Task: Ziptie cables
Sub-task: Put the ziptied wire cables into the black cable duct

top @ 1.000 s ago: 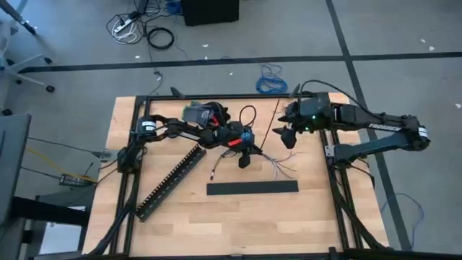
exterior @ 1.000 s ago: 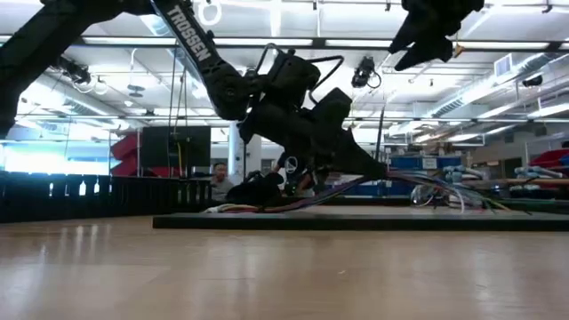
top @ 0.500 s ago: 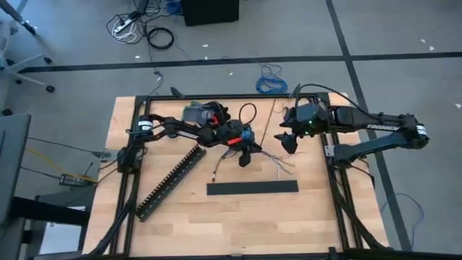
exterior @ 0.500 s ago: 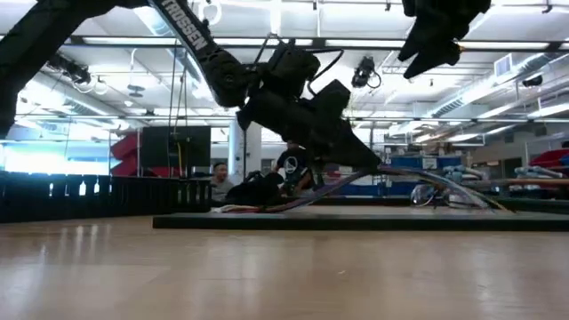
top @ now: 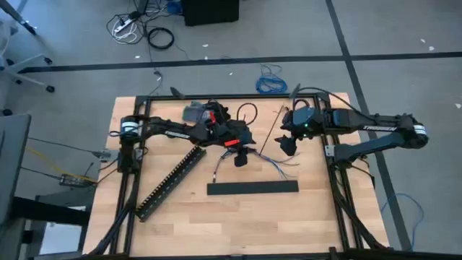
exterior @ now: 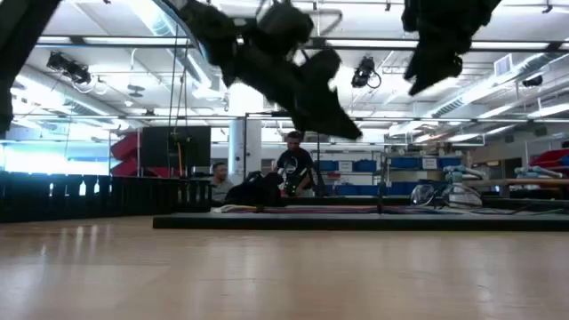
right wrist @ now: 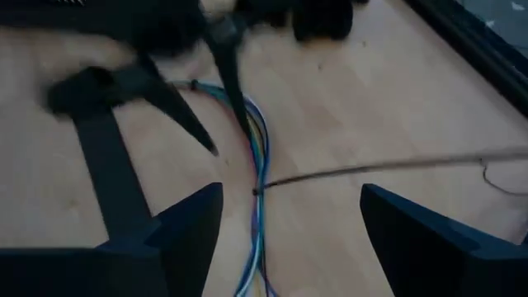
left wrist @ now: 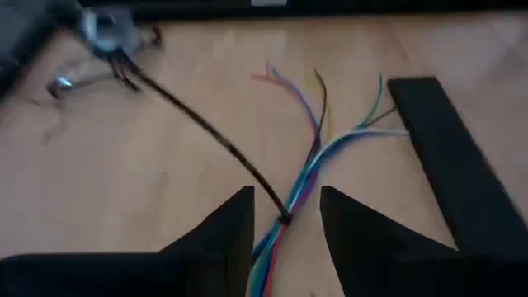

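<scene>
Hovering with jaws apart and empty, the left gripper (left wrist: 285,227) hung just above the cables (left wrist: 309,177), which lay on the bench (top: 238,213) beside the flat black bar (top: 253,188); a ziptie (left wrist: 210,136) circled them. The right gripper (right wrist: 285,219), jaws apart, hovered nearby.

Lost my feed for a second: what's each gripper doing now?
Left gripper: open, empty, above the cables.
Right gripper: open, empty, above the ziptie.
</scene>
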### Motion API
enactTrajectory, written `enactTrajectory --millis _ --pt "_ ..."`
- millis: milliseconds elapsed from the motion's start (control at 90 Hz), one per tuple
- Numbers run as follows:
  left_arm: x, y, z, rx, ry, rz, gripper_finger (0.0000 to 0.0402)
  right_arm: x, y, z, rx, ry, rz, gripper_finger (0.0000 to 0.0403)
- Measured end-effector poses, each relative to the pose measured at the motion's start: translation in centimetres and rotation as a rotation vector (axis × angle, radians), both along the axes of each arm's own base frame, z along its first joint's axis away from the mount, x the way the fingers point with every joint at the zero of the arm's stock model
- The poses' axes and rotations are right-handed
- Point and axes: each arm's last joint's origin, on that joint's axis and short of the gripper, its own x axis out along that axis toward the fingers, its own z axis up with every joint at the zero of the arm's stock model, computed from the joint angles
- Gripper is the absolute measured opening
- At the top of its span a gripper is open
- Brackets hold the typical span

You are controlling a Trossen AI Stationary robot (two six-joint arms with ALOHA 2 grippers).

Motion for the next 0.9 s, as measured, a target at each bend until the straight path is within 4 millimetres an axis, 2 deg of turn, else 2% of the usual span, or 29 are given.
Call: enactTrajectory --millis 133,267,467,589,767,900 --pt "-1.3 -1.0 3.0 0.023 -0.018 0.015 0.0133 0.1 0.0 -1.8 -0.01 0.019 0.025 0.0278" --pt "-2.8 -1.0 5.3 0.067 -0.009 0.084 0.0133 0.4 0.4 -3.1 -0.019 0.005 0.098 0.0277" --pt "-5.8 -2.0 6.7 0.244 0.154 0.304 0.0133 0.8 1.2 -4.6 -0.012 -0.031 0.2 0.0279" --pt "-8.1 -3.2 7.8 0.249 0.213 0.399 0.0133 1.1 1.8 -5.1 -0.024 -0.071 0.244 0.0279" --pt "-12.1 -5.4 8.5 0.251 0.172 0.513 0.0133 1.7 2.6 -5.4 -0.042 -0.184 0.309 0.0278" --pt "-15.7 -7.1 7.6 0.217 0.109 0.605 0.0133 2.2 3.1 -5.7 -0.057 -0.315 0.328 0.0279"
